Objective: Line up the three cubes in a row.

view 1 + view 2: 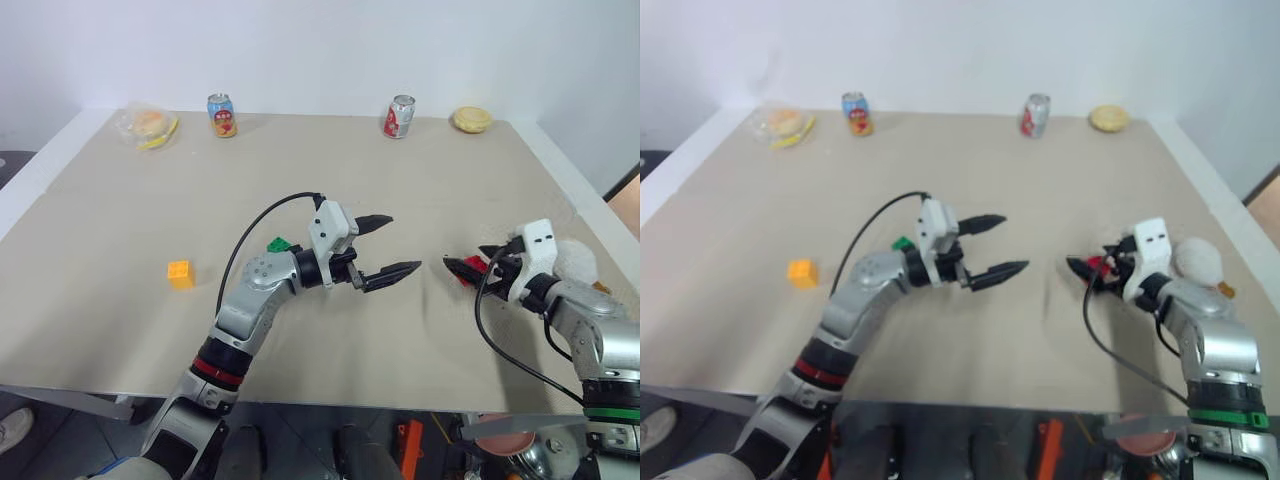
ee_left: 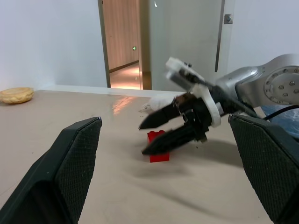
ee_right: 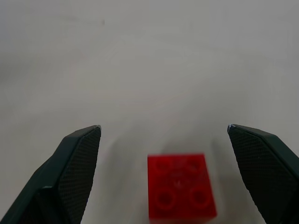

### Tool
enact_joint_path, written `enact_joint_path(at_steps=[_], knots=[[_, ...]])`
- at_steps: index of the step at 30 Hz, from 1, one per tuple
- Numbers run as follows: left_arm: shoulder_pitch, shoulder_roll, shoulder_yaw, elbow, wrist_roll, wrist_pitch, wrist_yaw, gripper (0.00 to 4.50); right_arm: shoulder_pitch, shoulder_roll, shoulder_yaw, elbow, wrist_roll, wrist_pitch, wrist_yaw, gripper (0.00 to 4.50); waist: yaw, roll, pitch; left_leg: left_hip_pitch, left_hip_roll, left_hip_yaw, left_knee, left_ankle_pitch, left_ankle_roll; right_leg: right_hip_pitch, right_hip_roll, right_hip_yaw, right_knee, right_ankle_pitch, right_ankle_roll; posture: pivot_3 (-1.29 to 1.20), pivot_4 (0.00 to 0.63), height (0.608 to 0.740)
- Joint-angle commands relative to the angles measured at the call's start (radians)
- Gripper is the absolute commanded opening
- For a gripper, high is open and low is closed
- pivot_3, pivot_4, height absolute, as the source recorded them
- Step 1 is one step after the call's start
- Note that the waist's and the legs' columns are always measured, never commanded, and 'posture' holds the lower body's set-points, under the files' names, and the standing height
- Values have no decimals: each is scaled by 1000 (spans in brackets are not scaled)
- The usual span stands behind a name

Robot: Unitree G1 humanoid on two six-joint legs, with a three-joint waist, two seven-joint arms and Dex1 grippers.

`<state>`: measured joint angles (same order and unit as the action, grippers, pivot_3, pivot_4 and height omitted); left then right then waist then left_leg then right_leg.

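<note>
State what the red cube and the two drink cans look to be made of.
Red cube: likely moulded plastic, with a smooth, even colour and round studs on top, like a toy brick. Blue can and red can: probably thin metal with printed sides and silvery rims, though that is hard to confirm.

On the table (image 1: 120,330) I have one cube (image 1: 180,273) at nine o'clock, well apart from a second cube (image 1: 278,244) tucked just behind my left arm near centre. A third cube (image 3: 181,185) sits at three o'clock between my right gripper's (image 3: 163,135) fingers, untouched, with two cans (image 1: 222,115) and a bun (image 1: 472,119) along twelve o'clock's edge.
</note>
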<state>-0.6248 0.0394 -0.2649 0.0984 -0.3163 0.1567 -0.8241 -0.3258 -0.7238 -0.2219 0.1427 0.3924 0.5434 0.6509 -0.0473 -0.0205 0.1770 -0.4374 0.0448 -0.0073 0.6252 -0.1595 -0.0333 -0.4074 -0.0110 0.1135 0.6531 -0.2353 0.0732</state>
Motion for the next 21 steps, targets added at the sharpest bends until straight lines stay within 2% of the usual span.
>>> enact_joint_path(at_steps=[1,2,4,7,12,15,21], knots=[[-2,-7,6,-49,1,-15,11,4500,-12,-4,2,4,-23,-14,1,4477,0,0,0,0,0,0,0,0,0,0,0,0,0,0,0,0,150,736],[-3,-7,6,-49,1,-15,13,4500,-12,-1,4,10,-27,-15,-1,4477,0,0,0,0,0,0,0,0,0,0,0,0,0,0,0,0,150,736],[-7,-9,7,-49,2,-15,18,4500,-15,6,2,16,-31,-14,-9,3944,0,0,0,0,0,0,0,0,0,0,0,0,0,0,0,0,150,736],[-10,-10,8,-47,2,-15,21,4500,-19,10,0,22,-35,-13,-11,3030,0,0,0,0,0,0,0,0,0,0,0,0,0,0,0,0,150,736],[-9,-4,13,-48,-1,-17,18,4500,-28,-4,-3,1,-36,-3,-2,1266,0,0,0,0,0,0,0,0,0,0,0,0,0,0,0,0,150,736],[9,37,27,-74,-12,-13,-9,4500,-45,-30,13,-89,-1,22,64,1279,-2,0,0,0,0,0,0,0,0,0,0,0,0,0,0,0,150,736],[102,232,98,-175,-102,42,-145,4500,-77,-125,189,-302,55,20,384,1279,-13,1,1,2,3,-1,-4,0,0,-1,4,-1,0,0,-1,0,150,736]])
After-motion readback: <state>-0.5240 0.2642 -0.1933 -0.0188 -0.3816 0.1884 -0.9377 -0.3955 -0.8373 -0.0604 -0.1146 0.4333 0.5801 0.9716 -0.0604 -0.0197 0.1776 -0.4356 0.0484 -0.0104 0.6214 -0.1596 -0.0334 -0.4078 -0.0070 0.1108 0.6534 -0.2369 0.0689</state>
